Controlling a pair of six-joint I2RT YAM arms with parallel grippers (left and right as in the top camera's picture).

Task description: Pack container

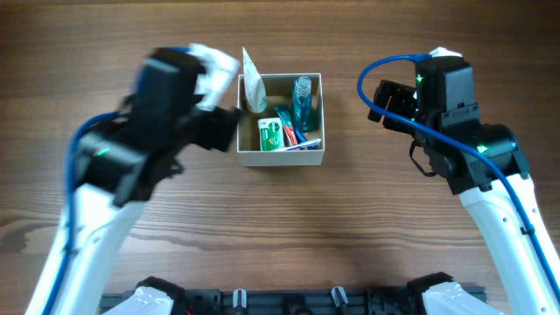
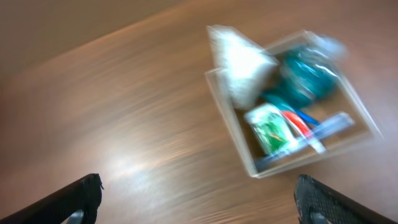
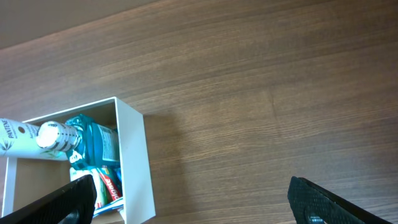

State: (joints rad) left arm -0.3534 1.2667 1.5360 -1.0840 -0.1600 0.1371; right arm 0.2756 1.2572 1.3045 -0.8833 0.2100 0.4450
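The container (image 1: 282, 157) is a square white-walled box with a tan inside, at the middle back of the table. It holds a white tube (image 1: 253, 85) standing at its left corner, a teal bottle (image 1: 302, 99), a green-and-white packet (image 1: 270, 135) and a toothpaste tube (image 1: 296, 136). It also shows blurred in the left wrist view (image 2: 229, 118) and sharp in the right wrist view (image 3: 134, 162). My left gripper (image 2: 199, 199) is open and empty above bare table left of the container. My right gripper (image 3: 193, 199) is open and empty to the container's right.
The wooden table (image 1: 280, 227) runs all round the container. A dark rail with clamps (image 1: 289, 302) lies along the front edge. A blue cable (image 1: 385, 96) loops off the right arm.
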